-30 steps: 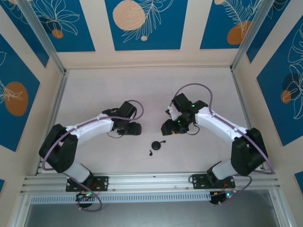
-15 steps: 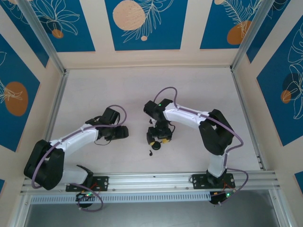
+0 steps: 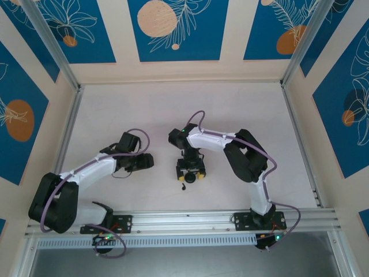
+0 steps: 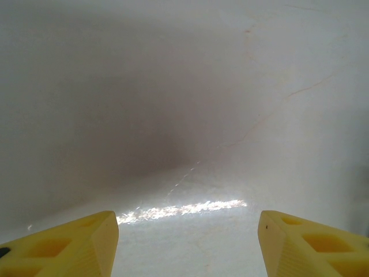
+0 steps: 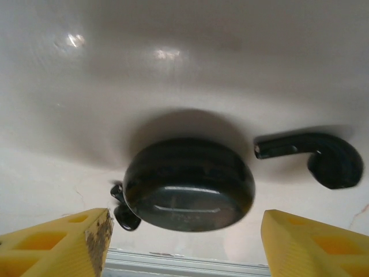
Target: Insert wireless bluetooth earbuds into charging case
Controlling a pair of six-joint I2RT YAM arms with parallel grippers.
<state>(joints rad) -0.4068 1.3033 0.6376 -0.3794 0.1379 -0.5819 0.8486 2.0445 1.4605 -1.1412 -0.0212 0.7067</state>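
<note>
Pale tabletop (image 3: 173, 109) inside the blue-panelled booth: my right gripper (image 5: 185, 234) hangs over the black round case (image 5: 189, 187) near the middle, jaws wide, touching nothing. One black earbud (image 5: 331, 161) lies just beside the case, a second earbud (image 5: 124, 212) peeks from behind its other side. Left gripper (image 4: 187, 225) gapes wide over the tabletop, further left

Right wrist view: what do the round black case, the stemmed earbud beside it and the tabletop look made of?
Charging case: probably glossy moulded plastic; its lid shows a soft light streak. Black earbud: similar smooth dark plastic, with a duller sheen. Table: pale, hard, semi-gloss surface, perhaps laminate; it reflects bright glints and shows fine hairline marks.
</note>
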